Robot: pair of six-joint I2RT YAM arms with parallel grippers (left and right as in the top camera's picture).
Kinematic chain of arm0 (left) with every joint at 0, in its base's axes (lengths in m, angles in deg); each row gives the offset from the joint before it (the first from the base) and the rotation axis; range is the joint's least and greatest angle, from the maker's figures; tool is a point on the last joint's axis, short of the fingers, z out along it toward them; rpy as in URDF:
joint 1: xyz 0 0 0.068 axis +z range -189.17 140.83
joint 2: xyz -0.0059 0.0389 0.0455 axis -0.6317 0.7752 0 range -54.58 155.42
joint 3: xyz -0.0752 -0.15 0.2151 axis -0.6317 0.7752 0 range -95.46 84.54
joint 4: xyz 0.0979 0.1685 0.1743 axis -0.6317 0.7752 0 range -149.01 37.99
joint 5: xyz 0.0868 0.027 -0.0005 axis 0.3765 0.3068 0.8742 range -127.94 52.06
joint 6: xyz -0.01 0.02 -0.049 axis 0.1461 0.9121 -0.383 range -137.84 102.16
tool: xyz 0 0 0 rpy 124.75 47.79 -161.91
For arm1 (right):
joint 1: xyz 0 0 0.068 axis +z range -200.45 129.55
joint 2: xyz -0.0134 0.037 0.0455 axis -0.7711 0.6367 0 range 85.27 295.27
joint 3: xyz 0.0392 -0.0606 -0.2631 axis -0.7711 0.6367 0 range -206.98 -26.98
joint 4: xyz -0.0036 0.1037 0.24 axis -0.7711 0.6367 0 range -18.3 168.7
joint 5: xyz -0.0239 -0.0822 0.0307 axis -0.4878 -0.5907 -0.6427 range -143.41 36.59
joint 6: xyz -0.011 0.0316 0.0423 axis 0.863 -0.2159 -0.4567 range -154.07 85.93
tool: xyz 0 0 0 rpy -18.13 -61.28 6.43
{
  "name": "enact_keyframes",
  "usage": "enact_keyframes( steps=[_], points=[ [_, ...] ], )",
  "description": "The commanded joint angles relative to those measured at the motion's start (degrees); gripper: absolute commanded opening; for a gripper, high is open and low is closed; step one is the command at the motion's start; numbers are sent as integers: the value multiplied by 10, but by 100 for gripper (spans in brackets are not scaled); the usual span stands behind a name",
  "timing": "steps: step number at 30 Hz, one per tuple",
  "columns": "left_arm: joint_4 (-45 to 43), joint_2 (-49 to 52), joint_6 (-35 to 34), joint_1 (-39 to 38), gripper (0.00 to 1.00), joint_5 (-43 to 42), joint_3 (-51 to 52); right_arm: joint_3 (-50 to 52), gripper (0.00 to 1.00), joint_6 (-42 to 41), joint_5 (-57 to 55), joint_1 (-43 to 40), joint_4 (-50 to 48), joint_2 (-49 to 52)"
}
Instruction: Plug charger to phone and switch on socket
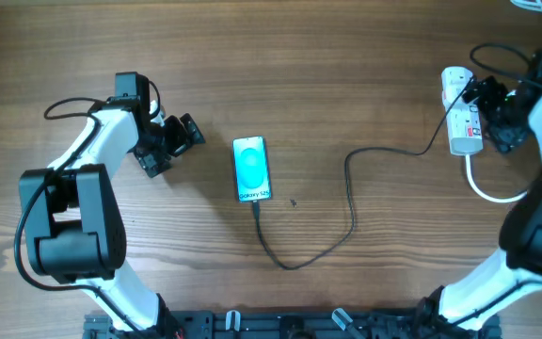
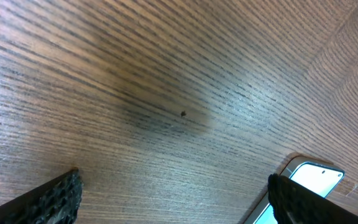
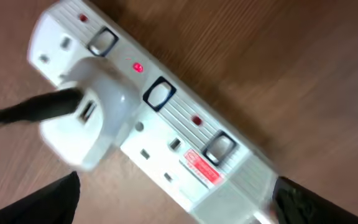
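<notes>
The white socket (image 1: 462, 118) lies at the far right of the wooden table (image 1: 346, 85), under the right end effector (image 1: 487, 115), whose fingers are spread wide over it. The phone (image 1: 252, 169) lies mid-table, near the left end effector (image 1: 179, 148), which is also wide and empty. The charger (image 1: 351, 202) runs from the socket to the phone's near end.

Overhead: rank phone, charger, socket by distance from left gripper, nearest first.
1. Phone, just right of the left gripper.
2. Charger, mid-table, running from the phone's end.
3. Socket, far right.
</notes>
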Motion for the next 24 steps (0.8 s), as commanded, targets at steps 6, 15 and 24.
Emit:
enact_keyframes(
  steps=[6, 15, 24],
  points=[
    [0, 6, -2, 1, 100, -5, -6, -1, 100, 285, 48, -7, 112, -87],
    [0, 6, -2, 1, 100, -5, -6, -1, 100, 283, 48, -6, 63, -90],
    [0, 6, -1, 1, 100, -5, -6, -1, 100, 283, 48, -6, 38, -90]
  ],
)
